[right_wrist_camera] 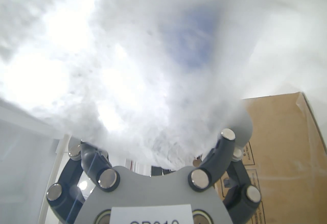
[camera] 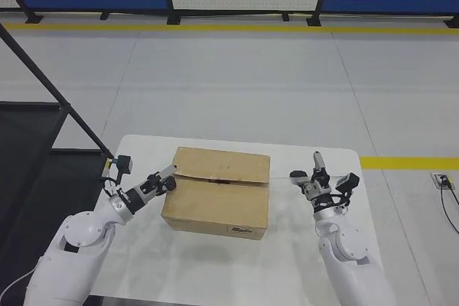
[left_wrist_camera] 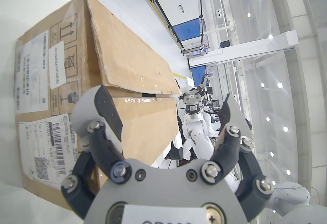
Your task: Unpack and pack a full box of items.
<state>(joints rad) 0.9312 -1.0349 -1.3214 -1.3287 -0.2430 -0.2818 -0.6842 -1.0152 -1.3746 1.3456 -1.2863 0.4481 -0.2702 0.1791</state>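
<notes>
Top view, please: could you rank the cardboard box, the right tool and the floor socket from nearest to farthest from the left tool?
1. The cardboard box: right beside the left tool, at the box's left edge.
2. The right tool: across the box, off its far side.
3. The floor socket: on the floor, well past the right tool.

White table (camera: 214,268), bearing one brown cardboard box (camera: 218,195), flaps folded down, midway between side edges, nearer far edge.
</notes>
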